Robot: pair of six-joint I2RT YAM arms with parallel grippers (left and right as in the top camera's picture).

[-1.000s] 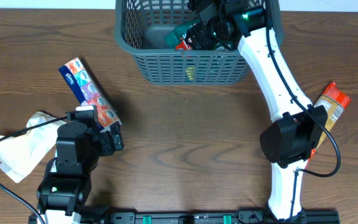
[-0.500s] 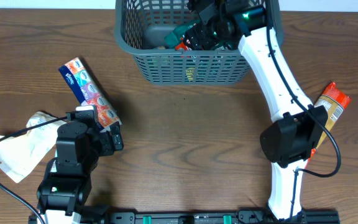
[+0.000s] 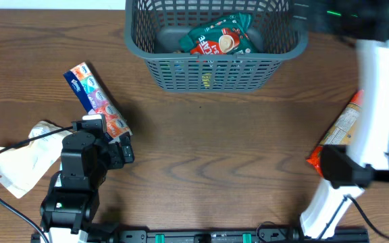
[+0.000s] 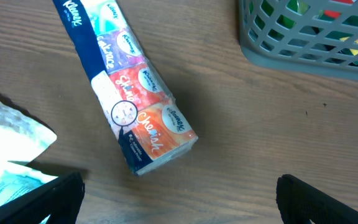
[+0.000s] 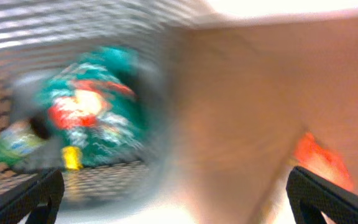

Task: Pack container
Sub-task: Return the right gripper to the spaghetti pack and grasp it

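Close to the robot's base on the left side, the left gripper hangs above the brown wooden table with its jaws wide apart and nothing between them. Beside it lies a crumpled white plastic pouch, and just beyond it a long colourful pack of paper tissues. On the right side lies a flat orange packet. The right gripper (its own view is blurred) is also spread wide and holds nothing. Farthest stands the large dark grey lattice plastic basket, with a green coffee packet inside.
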